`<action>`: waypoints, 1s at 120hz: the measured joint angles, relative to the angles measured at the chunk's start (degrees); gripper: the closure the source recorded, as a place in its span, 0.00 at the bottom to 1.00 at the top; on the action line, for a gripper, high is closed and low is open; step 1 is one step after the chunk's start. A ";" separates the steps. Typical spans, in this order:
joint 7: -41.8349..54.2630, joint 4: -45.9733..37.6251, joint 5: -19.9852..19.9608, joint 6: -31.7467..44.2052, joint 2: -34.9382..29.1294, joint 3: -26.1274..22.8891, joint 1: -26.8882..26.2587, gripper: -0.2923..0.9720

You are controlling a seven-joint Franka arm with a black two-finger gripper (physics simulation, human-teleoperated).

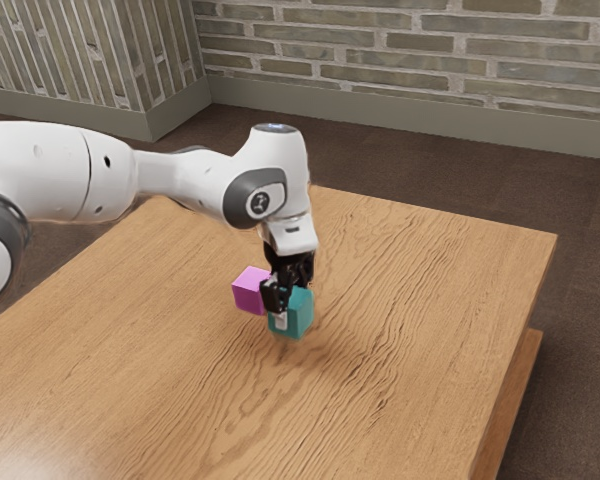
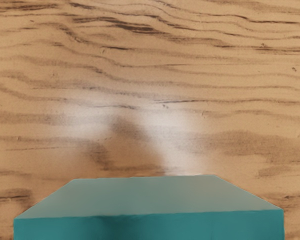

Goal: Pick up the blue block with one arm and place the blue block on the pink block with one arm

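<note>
The black two-finger gripper clasped the small teal-blue cube across opposite flat faces; it seemed rigid, light, perhaps slippery, just beside the pink cube.

— What sort of room are we standing in?
— A plain indoor room, a simulator's render. Pale brick walls meet in a corner, with a grey skirting board along their foot and a dark brown floor.
— Home or workshop?
— Can't tell. There's one wooden table with heavy grain, and a white robot arm reaching over it.
</note>
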 joint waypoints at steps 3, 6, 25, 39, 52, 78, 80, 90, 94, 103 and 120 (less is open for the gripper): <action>0.11 -0.10 0.58 -0.09 -0.85 -0.01 0.16 0.48; 0.22 -0.15 1.07 -0.18 -1.67 0.00 0.42 0.48; 0.91 -0.13 6.03 -0.49 -4.69 0.12 1.69 0.48; 1.67 0.40 7.90 -0.58 -4.69 0.09 5.71 0.48; 2.71 2.59 8.34 -0.62 -3.40 0.01 7.59 0.48; 4.81 7.78 8.25 -0.61 1.08 0.93 8.62 0.48; 5.03 8.16 8.03 -0.61 1.36 0.96 8.73 0.48; 6.20 10.07 6.91 -0.57 2.50 0.97 9.02 0.48; 6.70 10.91 6.25 -0.55 3.24 0.99 9.04 0.48; 7.77 11.92 5.27 -0.50 4.36 1.02 9.09 0.48; 9.67 13.58 4.42 -0.33 6.71 1.05 9.13 0.48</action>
